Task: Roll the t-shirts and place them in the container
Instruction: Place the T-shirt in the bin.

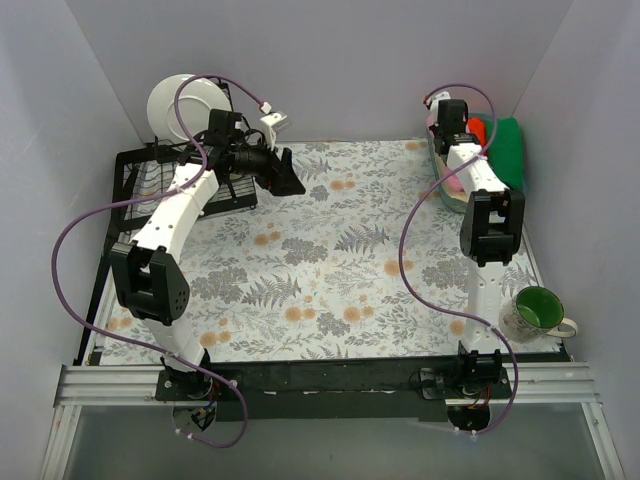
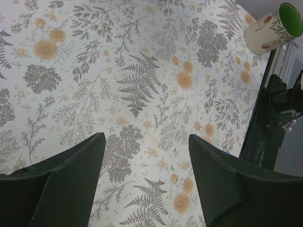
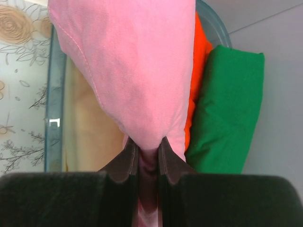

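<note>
Pinch late in the task. My right claw [image 3: 148,147] has its jaws pressed together on a fold of the pink shirt [image 3: 137,71], whose cloth widens away from the tips and drapes over the bin [image 3: 51,94]. Touching the pink cloth on its right is the orange shirt [image 3: 200,52], and against that lies the rolled green shirt [image 3: 229,109]; whether the green one sits in the bin or beside it I cannot tell. To the left, down inside the bin, the bare beige bottom shows. The bin stands at the far right corner of the table [image 2: 142,71]. My left claw [image 2: 147,138] is spread wide and holds nothing, hanging above the flowered table cover at the far left, near the rack [image 1: 140,185] and well apart from every shirt. Progress, as I judge it: the green, orange and pink shirts are rolled and none lies flat on the table; the pink one is being put into the bin. Left to do: settle the pink shirt in the bin beside the orange one and let go.
</note>
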Controlling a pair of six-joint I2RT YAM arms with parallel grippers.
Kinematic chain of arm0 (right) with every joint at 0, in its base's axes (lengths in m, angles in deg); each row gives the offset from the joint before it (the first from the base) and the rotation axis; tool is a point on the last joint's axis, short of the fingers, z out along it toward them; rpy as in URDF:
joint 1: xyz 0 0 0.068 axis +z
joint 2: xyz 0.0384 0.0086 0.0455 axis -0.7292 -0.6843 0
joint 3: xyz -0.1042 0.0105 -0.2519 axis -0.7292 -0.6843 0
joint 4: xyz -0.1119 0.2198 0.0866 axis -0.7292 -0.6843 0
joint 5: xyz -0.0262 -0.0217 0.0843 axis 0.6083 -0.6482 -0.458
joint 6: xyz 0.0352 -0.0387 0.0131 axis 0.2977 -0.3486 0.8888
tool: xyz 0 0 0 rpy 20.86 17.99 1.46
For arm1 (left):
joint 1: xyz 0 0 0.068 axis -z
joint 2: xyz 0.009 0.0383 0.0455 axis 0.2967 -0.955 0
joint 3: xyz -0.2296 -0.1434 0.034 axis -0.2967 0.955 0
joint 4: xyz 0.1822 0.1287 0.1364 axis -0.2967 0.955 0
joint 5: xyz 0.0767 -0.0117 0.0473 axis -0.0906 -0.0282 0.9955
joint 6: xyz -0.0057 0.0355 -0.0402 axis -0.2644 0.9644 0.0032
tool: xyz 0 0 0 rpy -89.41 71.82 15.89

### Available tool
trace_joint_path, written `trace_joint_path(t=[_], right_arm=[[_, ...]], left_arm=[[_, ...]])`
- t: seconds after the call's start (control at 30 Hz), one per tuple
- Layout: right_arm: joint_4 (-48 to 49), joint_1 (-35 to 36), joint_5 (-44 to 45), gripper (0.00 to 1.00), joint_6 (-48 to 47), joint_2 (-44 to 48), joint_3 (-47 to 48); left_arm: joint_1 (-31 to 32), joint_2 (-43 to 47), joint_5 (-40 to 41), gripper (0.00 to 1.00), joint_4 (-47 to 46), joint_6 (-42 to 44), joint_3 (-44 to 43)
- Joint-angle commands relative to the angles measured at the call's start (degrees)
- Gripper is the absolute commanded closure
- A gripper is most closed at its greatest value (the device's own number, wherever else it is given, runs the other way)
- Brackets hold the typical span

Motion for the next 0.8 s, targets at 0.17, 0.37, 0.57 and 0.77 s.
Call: trace_joint_path(t=[0.17, 0.37, 0.57, 0.77], right_arm=[[7.0, -1.4, 4.1, 0.99, 3.7, -2.3, 5.4], [7.0, 0.0, 4.7, 0.99, 3.5, -5.3, 4.5], [6.9, 2.7, 6.5, 0.99, 3.2, -6.4, 3.6], [6.7, 5.2, 9.6, 0.99, 5.0, -6.4, 1.8]], left_arm=[[0.0, -1.0, 0.9, 0.29, 1.3, 1.1, -0.6], [0.0, -1.4, 1.4, 0.28, 1.5, 1.2, -0.4], [0.0, -1.6, 1.8, 0.28, 1.6, 1.4, 0.0], [0.0, -1.2, 2.1, 0.28, 1.5, 1.6, 0.1]])
